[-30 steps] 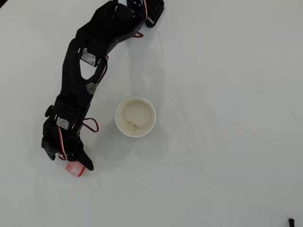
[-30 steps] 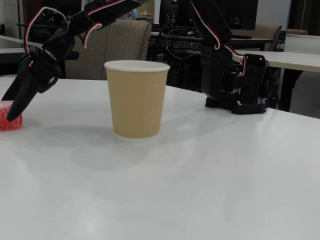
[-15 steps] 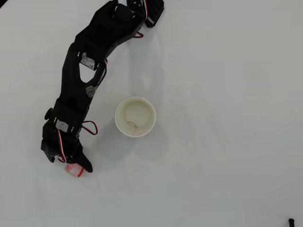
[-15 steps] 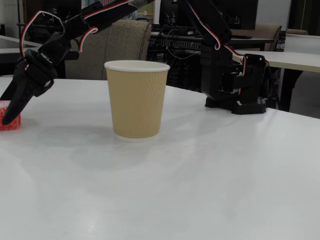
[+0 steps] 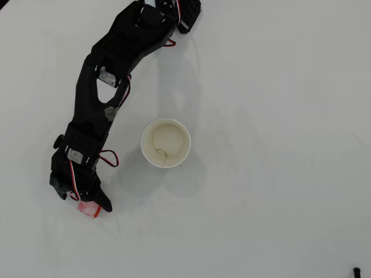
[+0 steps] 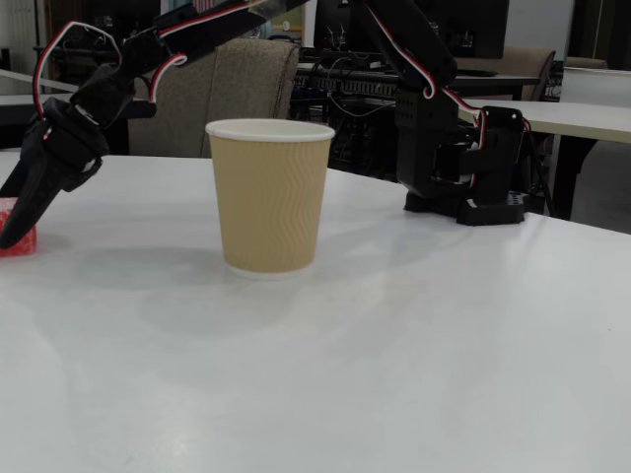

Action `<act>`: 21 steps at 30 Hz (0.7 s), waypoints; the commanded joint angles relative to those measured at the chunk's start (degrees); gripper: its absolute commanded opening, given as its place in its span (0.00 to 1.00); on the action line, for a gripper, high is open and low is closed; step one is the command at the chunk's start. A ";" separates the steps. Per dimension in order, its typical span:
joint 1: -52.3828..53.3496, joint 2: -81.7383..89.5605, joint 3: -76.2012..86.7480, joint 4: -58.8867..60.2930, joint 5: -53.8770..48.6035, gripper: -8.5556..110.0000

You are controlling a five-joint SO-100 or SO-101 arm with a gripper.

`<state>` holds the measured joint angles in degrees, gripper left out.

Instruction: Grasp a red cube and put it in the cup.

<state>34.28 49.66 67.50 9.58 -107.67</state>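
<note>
The red cube [image 5: 87, 209] lies on the white table at the lower left of the overhead view, half covered by my gripper [image 5: 93, 204]. In the fixed view the cube [image 6: 20, 242] sits at the far left edge, and one dark finger [image 6: 35, 192] of the gripper [image 6: 10, 236] slants down across its front. The second finger is hidden, so the gap between the jaws does not show. The cup [image 5: 166, 142] stands upright and empty to the right of the gripper. From the side the cup [image 6: 269, 197] is tan and ribbed with a white rim.
The arm's black base [image 5: 181, 11] sits at the top edge of the table, and in the fixed view the base [image 6: 463, 168] is behind and right of the cup. A small black object [image 5: 356, 271] lies at the bottom right corner. Chairs and desks fill the background.
The gripper and the red cube have both shifted slightly left and toward the table's near edge together, with more of the cube covered now. The cup has not moved.
</note>
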 commanded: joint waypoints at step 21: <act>0.53 2.02 -4.83 0.53 1.05 0.29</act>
<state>34.28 49.66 67.50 9.58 -107.40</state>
